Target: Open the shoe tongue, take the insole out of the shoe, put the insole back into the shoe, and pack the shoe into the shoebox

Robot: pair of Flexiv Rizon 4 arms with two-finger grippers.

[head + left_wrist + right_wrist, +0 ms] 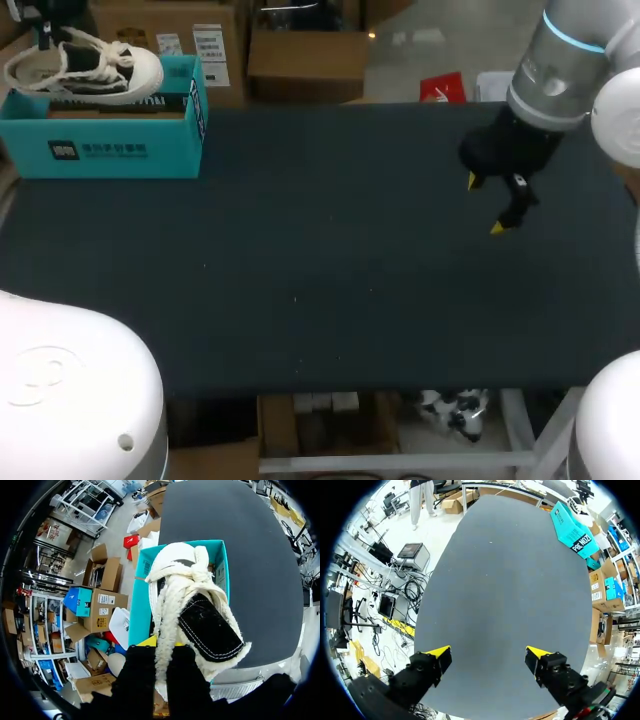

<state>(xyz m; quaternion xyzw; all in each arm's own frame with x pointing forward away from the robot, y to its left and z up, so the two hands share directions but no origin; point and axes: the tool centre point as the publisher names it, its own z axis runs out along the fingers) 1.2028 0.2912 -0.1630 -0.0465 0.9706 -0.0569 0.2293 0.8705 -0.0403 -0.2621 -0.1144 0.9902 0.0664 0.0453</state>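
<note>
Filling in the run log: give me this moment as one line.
left gripper: shut on shoe | shoe: over open shoebox | right gripper: open, empty, above table

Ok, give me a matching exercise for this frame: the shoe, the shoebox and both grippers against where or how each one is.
Things: 1 shoe; 2 shoebox; 3 right gripper; 4 left gripper.
States: A open above the bare table; B teal, at the far left corner; C white, held above the open box; D shut on the shoe.
Pairs: 1-C, 2-B, 3-A, 4-D.
</note>
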